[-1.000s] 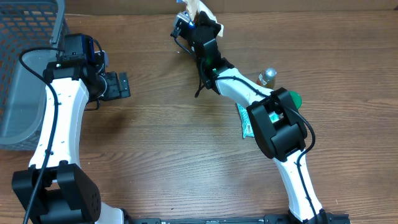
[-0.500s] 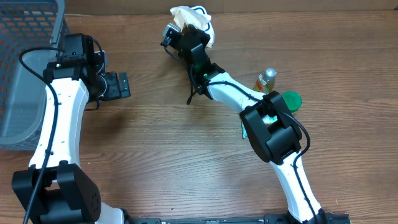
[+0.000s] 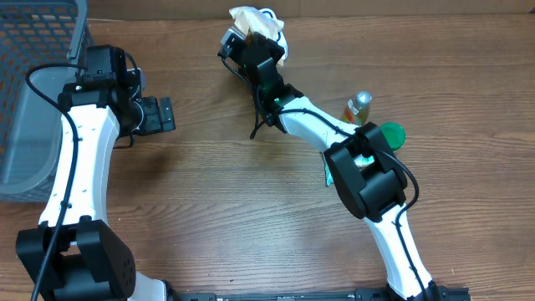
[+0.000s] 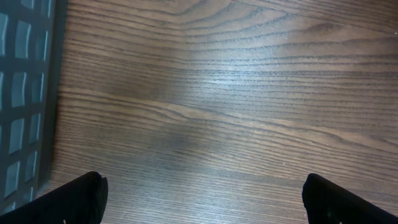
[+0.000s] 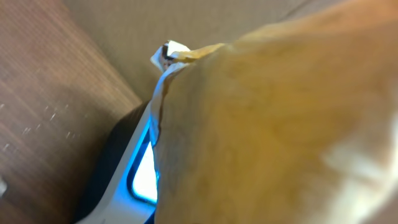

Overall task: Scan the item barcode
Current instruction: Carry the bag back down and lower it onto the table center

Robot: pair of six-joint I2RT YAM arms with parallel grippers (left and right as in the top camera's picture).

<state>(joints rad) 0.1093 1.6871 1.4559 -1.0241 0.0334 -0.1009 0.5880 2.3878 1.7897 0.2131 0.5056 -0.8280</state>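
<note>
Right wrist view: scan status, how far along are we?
Done: the tan packet is gripped in the shut right claw, at the table far edge. In hand: it is held close to a blue-lit scanner window, so the scan looks underway; no barcode shows. Left: confirm the read, set it down. The bottle and green lid wait nearby; the left claw is open beside the basket.

No text, label, brand or number is legible on the tan packet (image 5: pixel 261 124) or anywhere else.

Bare tabletop (image 3: pixel 219 194) between basket (image 3: pixel 35 52) and bottle (image 3: pixel 359 107)
</note>
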